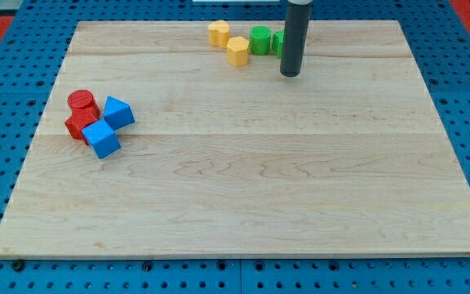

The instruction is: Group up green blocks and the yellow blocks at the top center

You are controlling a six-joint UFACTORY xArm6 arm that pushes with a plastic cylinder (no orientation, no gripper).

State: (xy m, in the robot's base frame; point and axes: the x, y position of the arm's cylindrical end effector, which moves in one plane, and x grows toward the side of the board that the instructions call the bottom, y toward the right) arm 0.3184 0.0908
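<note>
Near the view's top centre, a yellow block [218,33] sits just up-left of a yellow hexagonal block [237,51]. A green round block [260,40] touches the hexagonal one on its right. A second green block [277,42] lies right of that, mostly hidden behind my rod. My tip [290,73] rests on the wooden board [243,180], just below and right of the green blocks, close to the hidden one.
At the view's left, a red round block [82,102], a red block [77,125] and a blue cube and a blue triangular block cluster together. A blue pegboard surrounds the board.
</note>
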